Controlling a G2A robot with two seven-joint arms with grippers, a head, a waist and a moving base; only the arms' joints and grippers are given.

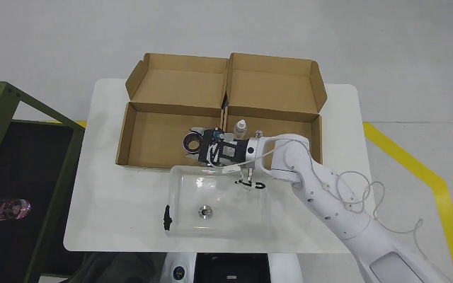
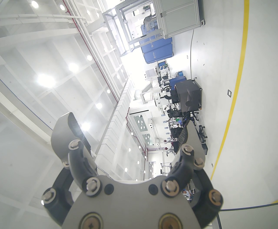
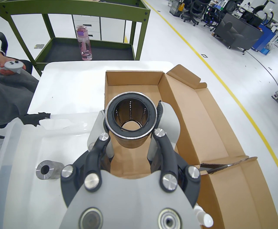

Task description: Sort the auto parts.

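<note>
My right gripper is shut on a black-rimmed linear bearing, held upright over the front part of the left cardboard box. From above, the bearing and right gripper hang just inside that box's front wall. A plain metal bushing lies in the clear plastic bin in front of the boxes, also seen as the bushing beside my wrist. My left gripper points out across the room, open, with nothing between its fingers.
The right cardboard box holds a small white bottle and a small metal part. Black tape marks the bin's left rim. A green cart with a pink water bottle stands left of the table.
</note>
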